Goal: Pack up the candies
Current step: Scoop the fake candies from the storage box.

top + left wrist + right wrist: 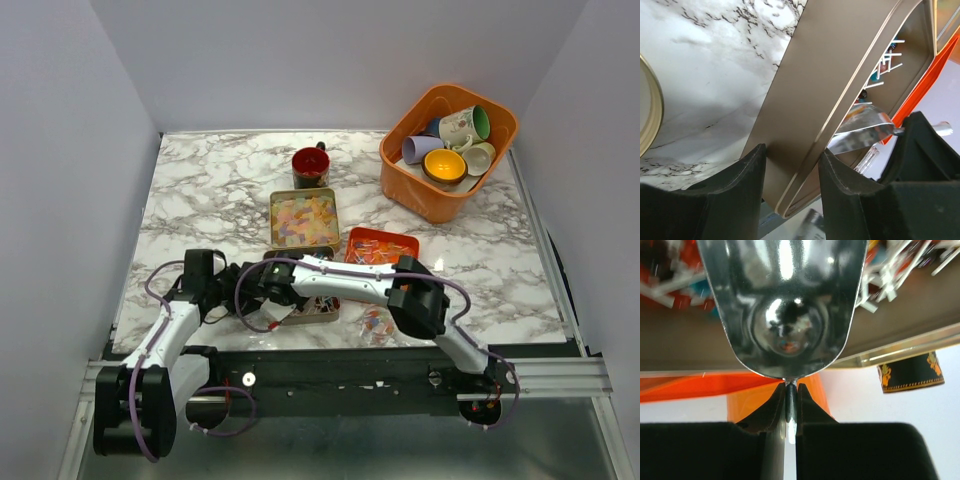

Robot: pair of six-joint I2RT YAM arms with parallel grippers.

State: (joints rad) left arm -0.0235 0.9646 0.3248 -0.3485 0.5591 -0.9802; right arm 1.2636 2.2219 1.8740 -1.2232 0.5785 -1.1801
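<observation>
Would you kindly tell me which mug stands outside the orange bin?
The dark mug with the red inside, upright on the table beyond the tin of pastel candies; the other mugs are piled in the orange bin.

White-and-grey marble-patterned worktop (200, 195) fills the centre of the frame. Orange rectangular plastic basket (428, 203), upper right, contains several ceramic mugs (462, 127) tipped at various angles. One dark mug with red interior (311, 163) stands upright at upper centre, apart from the basket.

on the grey-veined white marble table (200, 190), a gold metal tin (273, 220) holds pastel yellow-pink square candies (304, 220), a bronze metal tin (810, 90) red, blue and white wrapped candies (882, 62) and a mirror-silver metal scoop (785, 305).
</observation>
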